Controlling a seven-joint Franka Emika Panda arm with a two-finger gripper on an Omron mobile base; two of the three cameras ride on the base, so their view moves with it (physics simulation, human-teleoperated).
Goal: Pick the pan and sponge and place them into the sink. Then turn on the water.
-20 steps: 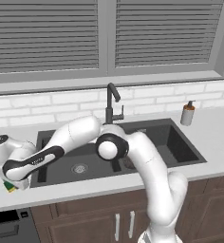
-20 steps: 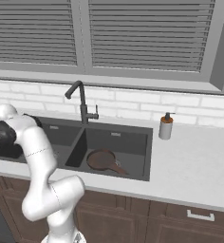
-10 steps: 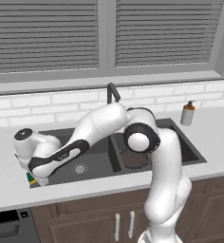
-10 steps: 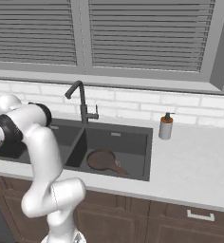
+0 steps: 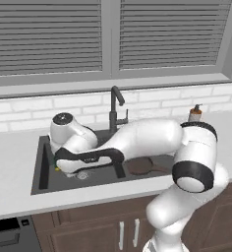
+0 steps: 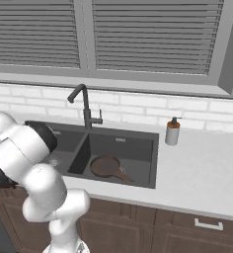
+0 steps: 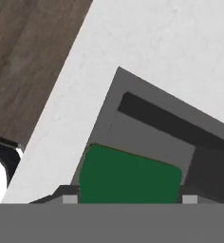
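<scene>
My gripper (image 5: 58, 165) hangs low over the left basin of the dark grey sink (image 5: 40, 170), shut on the sponge (image 5: 56, 168). From the hand camera the sponge's green top (image 7: 130, 176) sits between the two finger tips, with a corner of the basin (image 7: 147, 118) and white counter beyond it. The dark brown pan (image 5: 140, 166) lies flat in the right basin, and it is also seen with its handle pointing front-right as the pan (image 6: 106, 166). No water is in view at the faucet (image 5: 116, 106).
A soap dispenser (image 6: 173, 132) stands on the counter right of the sink. The gooseneck faucet (image 6: 82, 105) rises behind the divider between the basins. My arm arches across the sink front. A window with blinds sits above the brick backsplash.
The arm has swung right, carrying the sponge from the counter left of the sink to over the left basin. The pan has stayed put.
</scene>
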